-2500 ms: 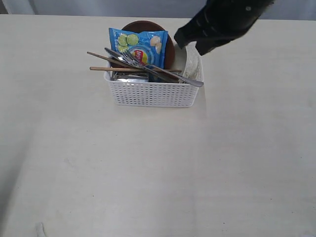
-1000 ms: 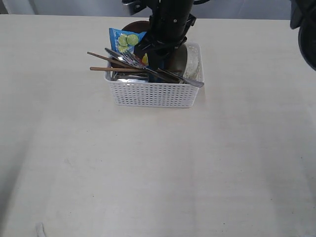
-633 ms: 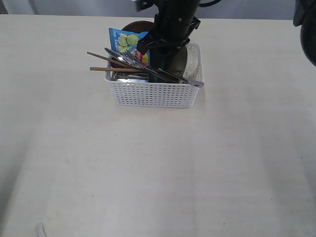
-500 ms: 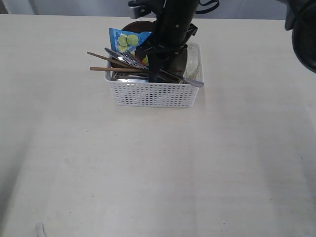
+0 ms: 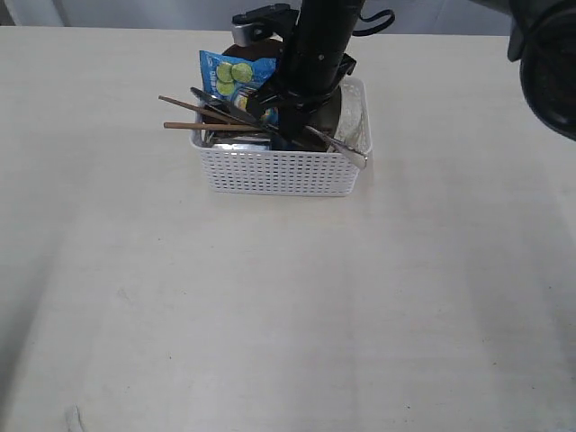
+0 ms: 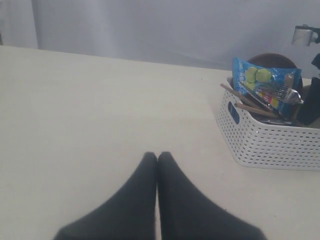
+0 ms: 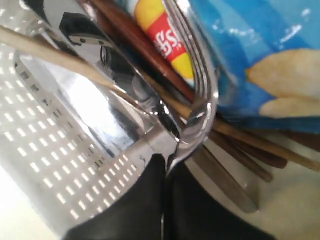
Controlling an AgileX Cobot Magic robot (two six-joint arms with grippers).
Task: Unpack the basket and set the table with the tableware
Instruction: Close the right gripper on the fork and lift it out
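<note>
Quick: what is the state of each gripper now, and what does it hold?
Left gripper: closed, holding nothing.
Right gripper: closed on the fork in the basket.

The left claw has two matte black fingers, broad at the base and tapering to rounded tips, with a thin straight seam between them. The right claw has the same black fingers, smooth with a faint sheen, split by a fine pale line. Above the right claw, the right arm is a thick black column with angular housings. A boxy black block with a pale grey top juts out beside it, and a thin black cable loops off the other side. Well off to the side of that claw sits a blurred, rounded black bulk
</note>
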